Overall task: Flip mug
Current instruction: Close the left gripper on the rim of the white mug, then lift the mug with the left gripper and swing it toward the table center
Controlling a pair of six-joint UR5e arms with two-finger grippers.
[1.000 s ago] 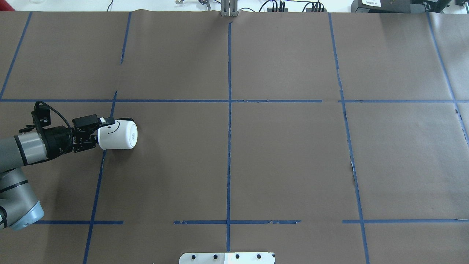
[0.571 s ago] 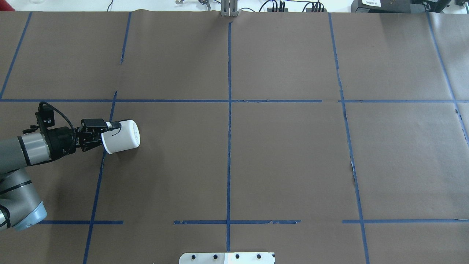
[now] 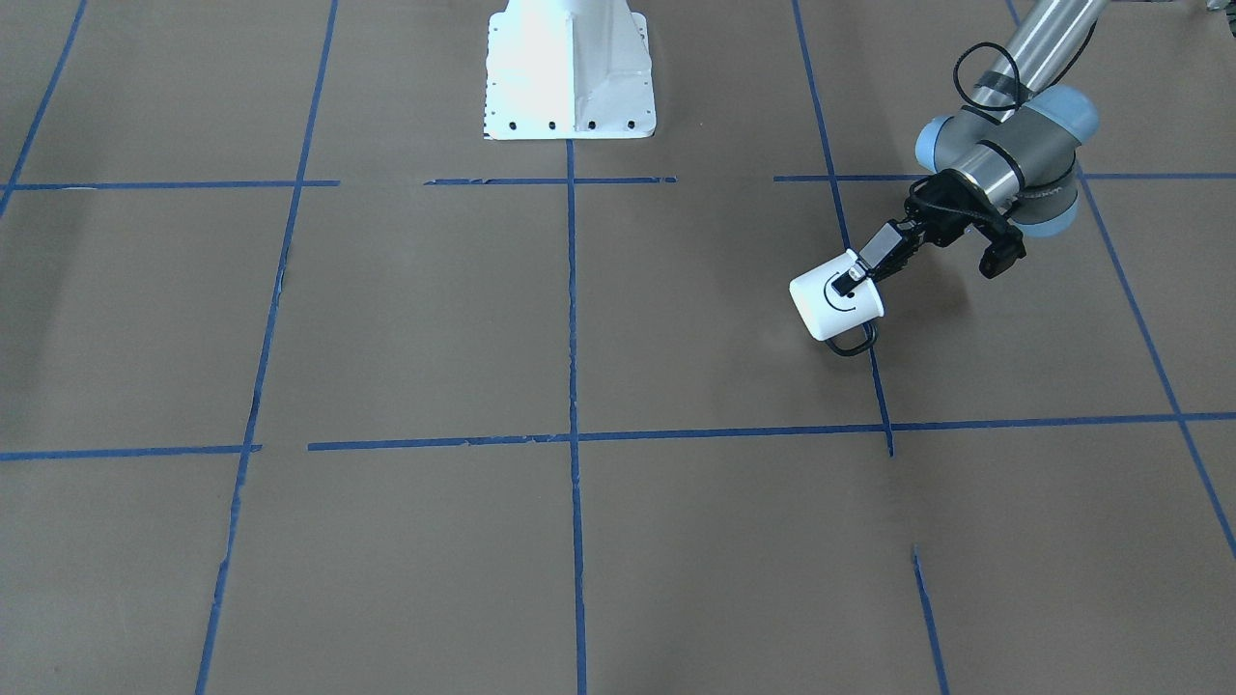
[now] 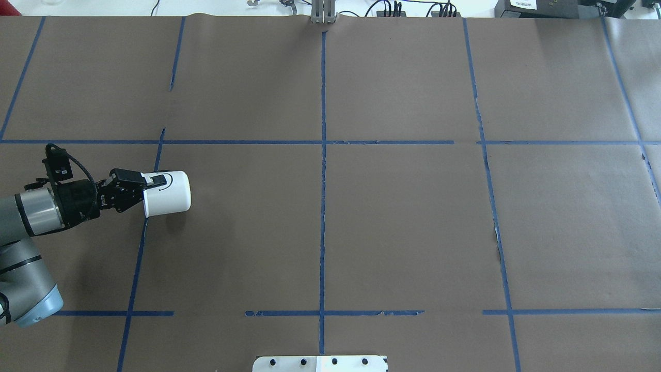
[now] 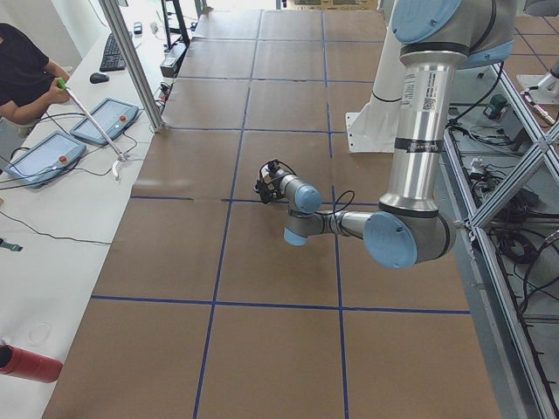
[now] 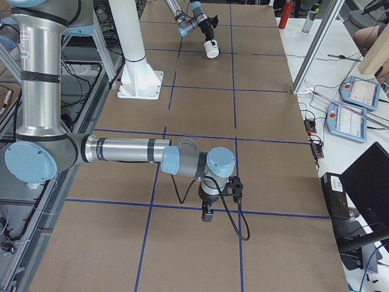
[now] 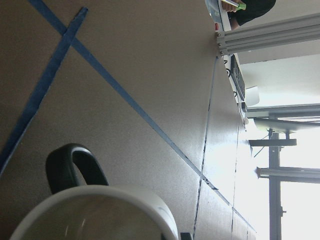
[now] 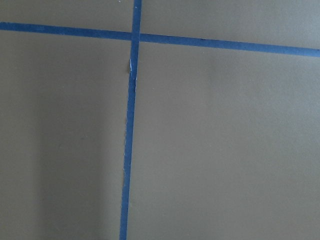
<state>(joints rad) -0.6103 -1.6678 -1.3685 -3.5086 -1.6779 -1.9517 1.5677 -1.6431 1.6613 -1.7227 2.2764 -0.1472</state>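
The white mug [image 4: 168, 194] with a black smiley lies on its side, mouth toward my left gripper [image 4: 153, 181]. The gripper is shut on the mug's rim, one finger [image 3: 852, 278] over the smiley. In the front-facing view the mug [image 3: 832, 301] is tilted, its dark handle [image 3: 852, 345] pointing at the table. The left wrist view shows the rim [image 7: 100, 205] and handle [image 7: 75, 165] close up. The mug is also small in the exterior right view [image 6: 211, 48]. My right gripper [image 6: 206, 214] hangs low over the table; I cannot tell whether it is open or shut.
Brown paper with blue tape lines [image 4: 323, 155] covers the table. The white robot base plate [image 3: 570, 68] stands at the robot's edge. An operator [image 5: 22, 70], tablets [image 5: 105, 120] and a metal post [image 5: 131, 61] are at the far side.
My left wrist has turned with the mug in it, so the mug's base no longer shows in the overhead camera and most of the smiley is turned away. The mug shifted slightly left.
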